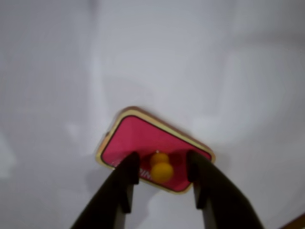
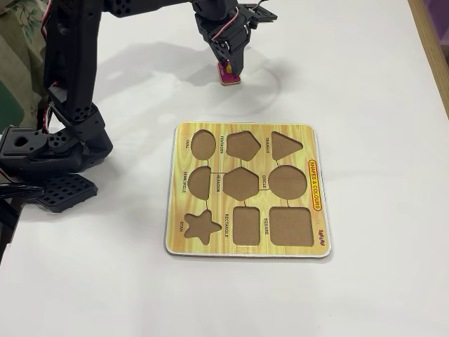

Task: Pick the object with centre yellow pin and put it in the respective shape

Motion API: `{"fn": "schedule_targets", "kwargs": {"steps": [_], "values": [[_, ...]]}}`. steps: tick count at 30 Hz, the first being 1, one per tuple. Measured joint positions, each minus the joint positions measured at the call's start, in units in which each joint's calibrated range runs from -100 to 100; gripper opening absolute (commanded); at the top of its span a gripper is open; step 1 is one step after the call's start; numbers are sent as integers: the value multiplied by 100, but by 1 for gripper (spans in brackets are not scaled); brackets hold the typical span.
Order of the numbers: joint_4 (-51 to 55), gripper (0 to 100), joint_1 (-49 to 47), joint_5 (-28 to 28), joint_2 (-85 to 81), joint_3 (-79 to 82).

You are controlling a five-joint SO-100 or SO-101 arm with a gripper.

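A magenta flat piece (image 1: 143, 138) with a yellow rim and a yellow centre pin (image 1: 162, 171) lies on the white table. In the wrist view my gripper (image 1: 163, 166) is open, its two black fingers standing on either side of the pin with a small gap on each side. In the fixed view the gripper (image 2: 229, 64) is at the top, pointing down onto the piece (image 2: 229, 77), which is partly hidden beneath it. The wooden shape board (image 2: 179, 210) lies below it in that view, with several empty cut-outs.
The arm's black base and links (image 2: 56, 154) stand at the left of the fixed view. A table edge (image 2: 429, 49) runs down the right side. A brown corner (image 1: 298, 223) shows at the bottom right of the wrist view.
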Motion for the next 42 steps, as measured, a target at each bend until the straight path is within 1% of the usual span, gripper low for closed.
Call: {"fn": "schedule_targets", "kwargs": {"steps": [5,12,27,35,41,42], "values": [[0,11,0,0,0,0],[9,1,9,10,0,0],[77,1,37,26,-60,18],[77,1,243,68,-833,594],[77,1,730,73,-1615,1322],[86,1,823,161,-1761,1403]]}}
